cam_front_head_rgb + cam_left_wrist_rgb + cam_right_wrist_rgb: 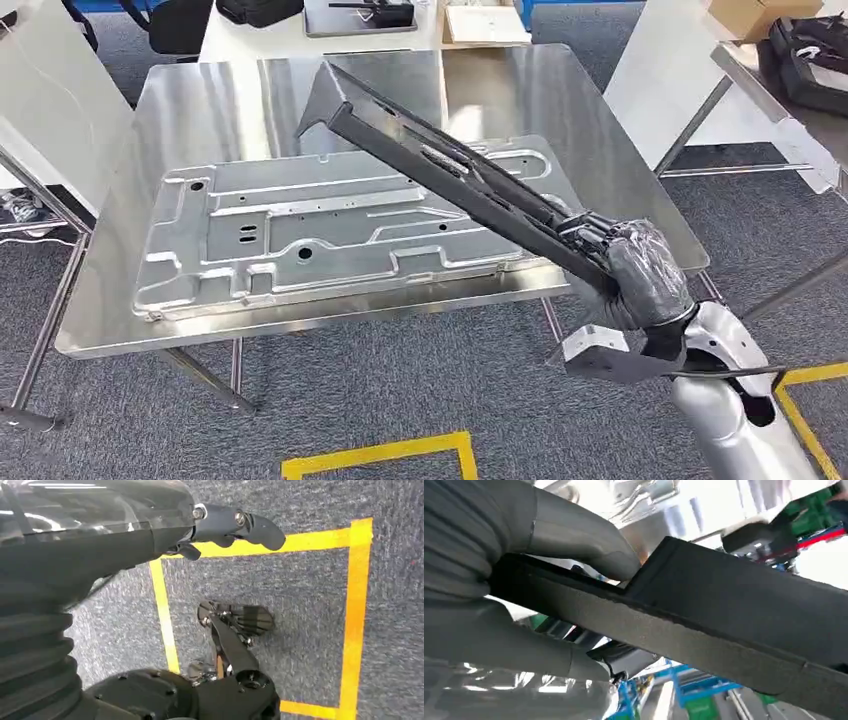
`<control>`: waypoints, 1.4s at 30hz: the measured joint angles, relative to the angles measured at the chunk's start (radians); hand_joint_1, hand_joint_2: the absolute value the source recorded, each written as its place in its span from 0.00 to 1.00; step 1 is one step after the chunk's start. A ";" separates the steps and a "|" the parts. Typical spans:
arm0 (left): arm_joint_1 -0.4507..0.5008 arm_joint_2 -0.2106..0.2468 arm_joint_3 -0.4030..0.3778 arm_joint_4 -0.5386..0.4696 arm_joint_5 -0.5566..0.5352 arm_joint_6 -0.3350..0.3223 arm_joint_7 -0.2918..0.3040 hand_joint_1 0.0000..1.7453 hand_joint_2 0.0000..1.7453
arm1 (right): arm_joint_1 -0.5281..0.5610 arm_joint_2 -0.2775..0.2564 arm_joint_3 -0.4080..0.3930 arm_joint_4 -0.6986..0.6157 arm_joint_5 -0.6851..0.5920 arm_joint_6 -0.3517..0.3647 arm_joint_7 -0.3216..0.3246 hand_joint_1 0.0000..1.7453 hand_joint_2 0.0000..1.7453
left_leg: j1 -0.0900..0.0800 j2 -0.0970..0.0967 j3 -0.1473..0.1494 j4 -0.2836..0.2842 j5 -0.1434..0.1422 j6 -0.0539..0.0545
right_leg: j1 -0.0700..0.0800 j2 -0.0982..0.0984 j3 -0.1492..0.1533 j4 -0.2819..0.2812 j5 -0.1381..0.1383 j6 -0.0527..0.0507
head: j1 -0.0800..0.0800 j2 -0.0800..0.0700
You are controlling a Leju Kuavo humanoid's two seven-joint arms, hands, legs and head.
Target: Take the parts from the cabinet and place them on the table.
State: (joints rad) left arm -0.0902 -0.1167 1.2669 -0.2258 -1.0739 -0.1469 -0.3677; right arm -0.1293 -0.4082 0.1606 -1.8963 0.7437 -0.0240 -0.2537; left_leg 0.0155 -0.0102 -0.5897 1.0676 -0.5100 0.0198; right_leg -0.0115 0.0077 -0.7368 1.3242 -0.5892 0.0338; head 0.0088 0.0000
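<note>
The steel table (130, 300) is largely occupied by a stamped metal panel (330, 235) lying flat across its middle. Bare surface remains along the far edge and at the right side of the table. A long dark bracket (450, 170), gripped by the right hand (640, 270), slants above the panel's right portion and bars passage there. A second table (690, 60) stands close at the right, leaving a narrow carpeted gap. The left hand (235, 525) hangs over open carpet marked with yellow floor tape (357, 615).
</note>
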 joint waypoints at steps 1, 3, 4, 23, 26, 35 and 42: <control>-0.001 -0.001 0.000 0.000 0.000 -0.001 -0.001 0.00 1.00 | -0.009 0.000 0.000 0.000 0.012 0.000 0.005 1.00 1.00 | 0.000 -0.001 0.009 0.000 -0.006 -0.002 | 0.000 0.000 0.021 -0.068 0.055 -0.001 | 0.000 0.000; -0.001 -0.005 0.000 0.000 0.000 -0.003 -0.004 0.00 1.00 | -0.028 -0.002 -0.003 0.001 0.026 0.000 0.012 1.00 1.00 | 0.000 -0.002 0.026 -0.002 -0.020 -0.009 | 0.000 -0.001 0.083 -0.249 0.162 -0.006 | 0.000 0.000; -0.004 -0.006 0.000 0.000 0.000 -0.005 -0.004 0.00 1.00 | -0.036 -0.002 -0.003 0.005 0.030 0.000 0.013 1.00 1.00 | -0.006 -0.004 0.025 -0.001 -0.023 -0.015 | 0.008 -0.002 0.090 -0.256 0.148 -0.006 | 0.000 0.000; -0.006 -0.018 -0.001 0.004 -0.006 -0.018 -0.003 0.00 1.00 | -0.103 -0.020 0.000 0.057 0.090 0.019 0.058 1.00 1.00 | -0.015 -0.003 -0.038 -0.001 0.034 -0.013 | 0.006 0.000 0.193 -0.296 0.060 -0.012 | 0.000 0.000; -0.010 -0.019 -0.001 0.004 -0.013 -0.019 -0.002 0.00 1.00 | -0.140 -0.035 -0.001 0.082 0.091 0.034 0.064 1.00 1.00 | -0.006 0.001 -0.026 -0.007 0.028 0.001 | 0.003 -0.001 0.138 -0.186 0.005 -0.001 | 0.001 0.000; -0.013 -0.028 -0.007 0.005 -0.028 -0.027 0.005 0.00 1.00 | -0.257 -0.043 0.017 0.213 0.094 0.067 0.073 1.00 1.00 | -0.006 -0.006 0.017 -0.006 -0.013 -0.017 | 0.004 -0.001 0.102 -0.277 0.144 0.003 | 0.004 0.000; -0.014 -0.030 -0.014 0.005 -0.035 -0.027 0.008 0.00 1.00 | -0.326 -0.049 0.045 0.298 0.118 0.077 0.082 1.00 1.00 | -0.007 0.001 -0.053 0.150 -0.092 -0.038 | -0.006 -0.002 0.121 -0.286 0.122 -0.029 | 0.002 0.000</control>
State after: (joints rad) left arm -0.1042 -0.1465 1.2524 -0.2213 -1.1090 -0.1740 -0.3597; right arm -0.4557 -0.4570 0.2056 -1.5981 0.8617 0.0534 -0.1713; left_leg 0.0086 -0.0092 -0.6432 1.2172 -0.6021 -0.0186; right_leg -0.0174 0.0057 -0.6161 1.0379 -0.4670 0.0050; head 0.0111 0.0000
